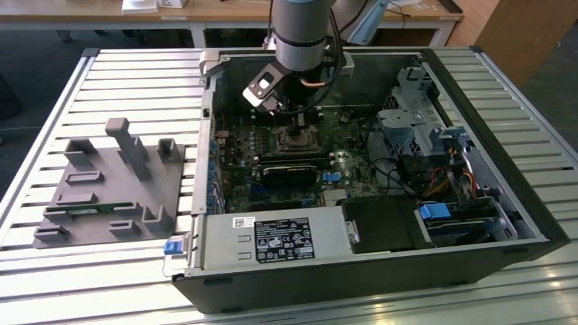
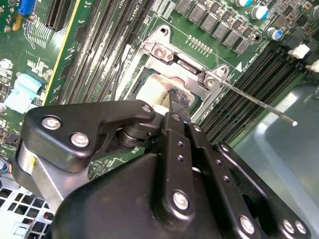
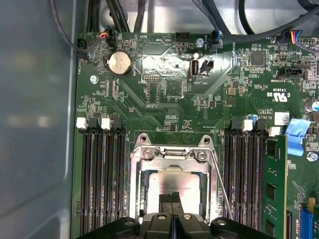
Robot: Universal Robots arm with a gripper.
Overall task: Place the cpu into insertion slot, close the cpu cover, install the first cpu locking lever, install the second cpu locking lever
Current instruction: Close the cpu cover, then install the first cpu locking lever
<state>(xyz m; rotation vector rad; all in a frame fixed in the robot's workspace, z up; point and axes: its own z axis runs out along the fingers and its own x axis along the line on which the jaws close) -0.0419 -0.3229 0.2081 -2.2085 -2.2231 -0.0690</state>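
The cpu (image 3: 172,181) lies seated in the insertion slot (image 3: 144,194) on the green motherboard (image 3: 164,94) in the first wrist view. Its pale metal face shows through the cut-out of the cpu cover (image 3: 172,155), which lies flat around it. The gripper (image 3: 172,198) has its two black fingers pressed together with nothing between them, tips down on the chip's face. A thin locking lever (image 3: 220,183) slants along one side of the socket, long black memory slots (image 3: 102,179) flank it on both sides, and a coin battery (image 3: 119,63) sits near one edge of the board. In the second wrist view, the closed fingertips (image 2: 178,99) touch the pale chip inside the silvery frame, while the lever's rod reaches out from the socket's corner across the memory slots. In the exterior view, the arm (image 1: 302,30) reaches down into the open computer case (image 1: 361,284), which lies on a slatted metal table (image 1: 135,88), and the gripper hangs over the socket in the board's far half. A power supply (image 1: 271,240) fills the case's near edge. A grey fixture (image 1: 108,183) sits on the table beside the case, toward the edge on the exterior view's left.
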